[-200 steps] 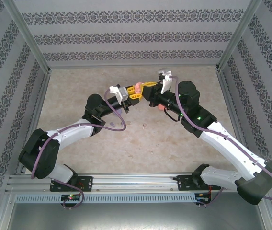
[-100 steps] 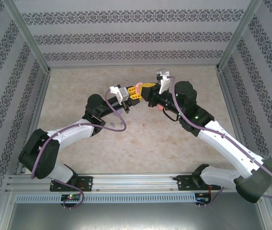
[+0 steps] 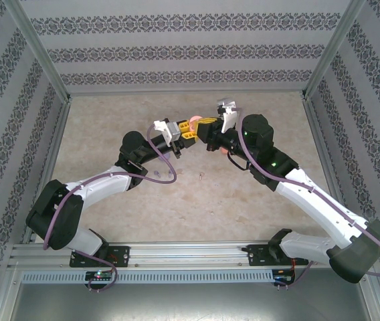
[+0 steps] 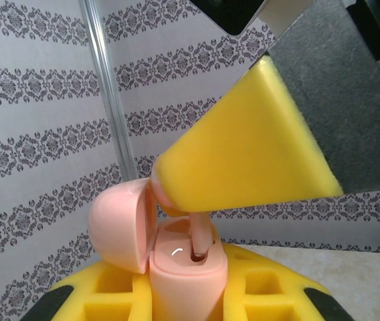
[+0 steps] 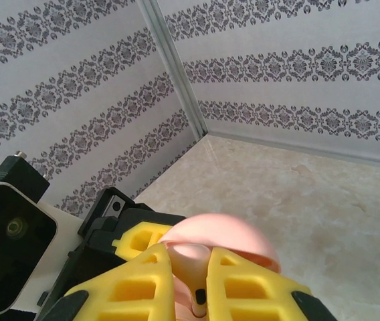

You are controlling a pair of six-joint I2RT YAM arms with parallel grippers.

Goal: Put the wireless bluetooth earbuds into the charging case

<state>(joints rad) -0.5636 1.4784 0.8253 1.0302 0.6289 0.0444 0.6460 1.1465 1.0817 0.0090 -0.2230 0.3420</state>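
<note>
pink earbud [image 4: 201, 235], stem in open case [image 4: 188, 277]

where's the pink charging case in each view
top external: pink charging case at centre, a little above the middle.
left wrist: case bottom centre, lid hinged open to the left.
right wrist: case bottom centre, behind the yellow jaws.
shared landmark: right gripper, shut on the pink earbud above the case.
</note>
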